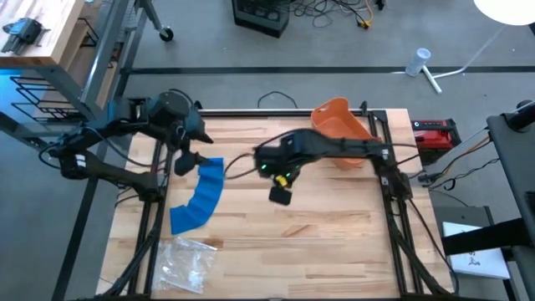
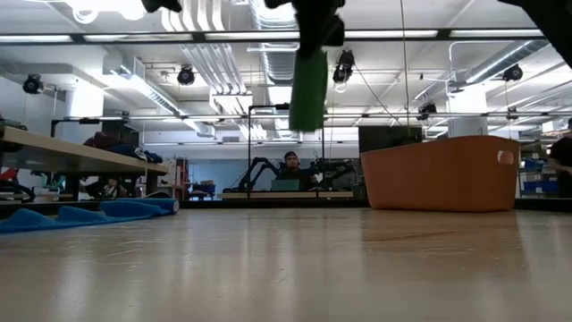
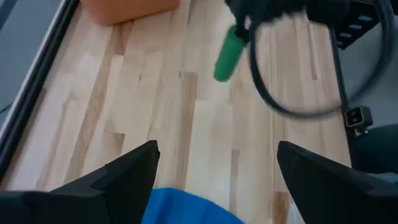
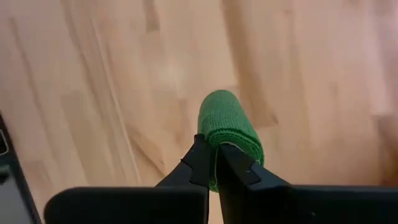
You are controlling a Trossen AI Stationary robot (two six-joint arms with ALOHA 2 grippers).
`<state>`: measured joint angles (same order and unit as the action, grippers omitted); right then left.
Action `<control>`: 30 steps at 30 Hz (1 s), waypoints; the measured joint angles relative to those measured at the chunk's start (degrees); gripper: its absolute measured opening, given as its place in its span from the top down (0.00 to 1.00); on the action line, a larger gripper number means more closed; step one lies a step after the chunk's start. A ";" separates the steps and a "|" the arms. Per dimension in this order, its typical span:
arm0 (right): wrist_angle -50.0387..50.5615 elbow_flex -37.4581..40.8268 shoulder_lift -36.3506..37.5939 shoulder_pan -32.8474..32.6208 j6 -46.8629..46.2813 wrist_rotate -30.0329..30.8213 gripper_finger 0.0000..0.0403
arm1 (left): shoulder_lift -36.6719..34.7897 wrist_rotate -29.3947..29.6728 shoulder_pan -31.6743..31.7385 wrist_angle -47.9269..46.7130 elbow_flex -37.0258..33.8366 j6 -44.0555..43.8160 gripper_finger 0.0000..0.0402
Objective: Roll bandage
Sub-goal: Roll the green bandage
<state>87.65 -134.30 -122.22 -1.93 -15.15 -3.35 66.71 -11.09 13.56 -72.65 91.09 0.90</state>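
Observation:
A green bandage roll (image 4: pixel 229 127) hangs from my right gripper (image 4: pixel 217 163), which is shut on it above the middle of the table (image 1: pixel 282 177). In the low view the roll (image 2: pixel 309 89) hangs upright, well clear of the tabletop. A blue cloth strip (image 1: pixel 201 196) lies flat at the table's left. My left gripper (image 3: pixel 217 180) is open over the strip's far end (image 3: pixel 186 210) and touches nothing. It shows at the table's far left in the high view (image 1: pixel 185 160). My right gripper pinches the roll's upper end (image 4: pixel 219 142) between its two fingers, which stand almost together. The fingers (image 4: pixel 200 160) point down from above and lie along the roll. The roll hangs upright below them, lifted clear of the table.
An orange bin (image 1: pixel 343 125) stands at the table's far right behind the right arm. A clear plastic bag (image 1: pixel 188 261) lies at the near left. Bare wood lies in the table's middle and near right (image 1: pixel 334 242). Metal frame rails run along both sides.

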 joint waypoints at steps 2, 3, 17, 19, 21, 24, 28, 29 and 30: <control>1.25 0.00 -2.32 -0.31 1.59 -0.16 0.99 | -0.66 -0.39 -0.02 -0.18 -2.10 -0.08 0.22; 1.40 0.00 -3.42 -0.33 2.35 -0.15 0.99 | -1.14 -0.39 -0.01 -0.11 -3.10 -0.09 0.23; -3.44 0.70 -8.08 0.43 3.51 5.43 0.99 | -11.02 -3.46 -0.02 6.34 -12.93 -1.66 0.29; -3.38 0.81 -8.99 0.81 2.39 5.44 0.99 | -12.36 -3.44 0.00 7.99 -13.73 -1.86 0.30; -3.42 0.87 -10.21 0.95 2.11 5.46 0.99 | -13.26 -3.46 -0.02 9.57 -14.01 -1.86 0.30; -3.71 0.94 -11.30 0.96 1.23 5.43 0.95 | -13.90 -3.46 -0.02 9.93 -14.08 -1.85 0.31; -4.30 1.07 -12.38 1.03 0.43 5.38 0.85 | -14.03 -3.44 -0.02 10.32 -13.97 -1.86 0.30; -4.25 1.09 -12.79 1.09 0.79 5.08 0.82 | -14.00 -3.44 -0.02 10.58 -13.97 -1.85 0.29; -4.20 1.18 -13.26 1.20 1.12 4.85 0.79 | -14.00 -3.44 -0.02 10.69 -13.97 -1.85 0.29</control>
<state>83.45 -133.12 -135.48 -0.72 -14.02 1.49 52.71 -14.52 13.54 -61.95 77.12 -0.95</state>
